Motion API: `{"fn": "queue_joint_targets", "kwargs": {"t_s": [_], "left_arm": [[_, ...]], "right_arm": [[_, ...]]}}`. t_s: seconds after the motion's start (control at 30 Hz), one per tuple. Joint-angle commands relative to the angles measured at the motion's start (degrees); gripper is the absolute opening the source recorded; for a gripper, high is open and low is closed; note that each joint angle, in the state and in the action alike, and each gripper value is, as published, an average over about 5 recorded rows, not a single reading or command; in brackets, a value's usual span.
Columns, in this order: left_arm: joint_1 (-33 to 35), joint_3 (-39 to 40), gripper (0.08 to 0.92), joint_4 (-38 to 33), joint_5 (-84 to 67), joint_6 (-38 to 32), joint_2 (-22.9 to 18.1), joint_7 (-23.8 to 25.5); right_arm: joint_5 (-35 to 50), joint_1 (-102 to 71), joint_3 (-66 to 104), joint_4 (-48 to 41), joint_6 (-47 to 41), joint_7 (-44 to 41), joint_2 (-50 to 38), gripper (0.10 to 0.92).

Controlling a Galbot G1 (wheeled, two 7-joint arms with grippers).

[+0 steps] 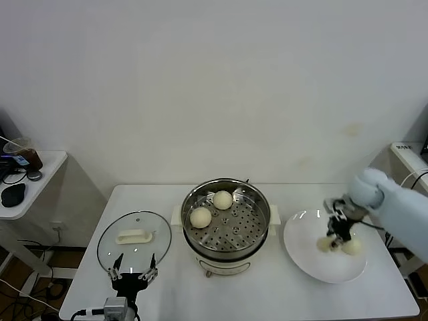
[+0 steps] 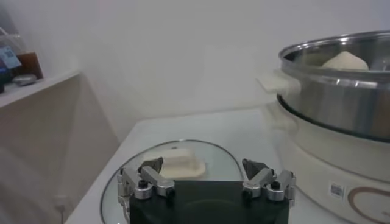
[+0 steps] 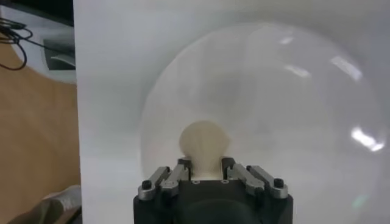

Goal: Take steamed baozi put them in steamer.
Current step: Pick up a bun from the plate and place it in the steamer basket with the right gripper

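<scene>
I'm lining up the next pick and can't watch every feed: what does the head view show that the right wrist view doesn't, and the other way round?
Only the head view shows the steamer with two baozi inside, the glass lid, the idle left claw open near the lid, and a second bun on the plate. Only the right wrist view shows the right claw closed around its baozi from both sides. Both show the white plate and that bun.
</scene>
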Motion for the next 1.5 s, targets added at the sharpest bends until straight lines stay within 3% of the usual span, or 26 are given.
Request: {"fn": "queue_joint_targets", "kwargs": {"t_s": [0.03, 0.17, 0.33, 0.63, 0.9, 1.5], "left_arm": [[-0.1, -0.1, 0.823, -0.7, 0.0, -0.1, 0.0, -0.1], [0.0, -0.3, 0.823, -1.8, -0.2, -0.1, 0.0, -0.2], [0.2, -0.6, 0.823, -2.6, -0.5, -0.1, -0.1, -0.4], [0.9, -0.2, 0.823, -3.6, -0.5, -0.1, -0.5, -0.8], [1.0, 0.3, 0.823, -3.5, -0.3, -0.2, -1.1, -1.0], [0.3, 0.0, 0.823, -2.2, -0.4, -0.2, -1.3, -1.0]], "right_arm": [[13.4, 29.6, -14.8, -3.9, -0.4, -0.8, 14.3, 0.34], [18.7, 33.4, -16.4, -5.6, 1.8, -0.5, 20.3, 0.34], [22.2, 33.6, -18.9, -4.9, 19.7, 1.2, 23.6, 0.34], [8.5, 30.0, -24.7, 2.6, 43.9, 7.5, 23.3, 0.348], [-2.5, 25.1, -23.4, 6.0, 50.5, 8.6, 26.1, 0.348], [-2.5, 18.0, -25.2, 9.4, 50.1, 7.8, 28.1, 0.348]]}}
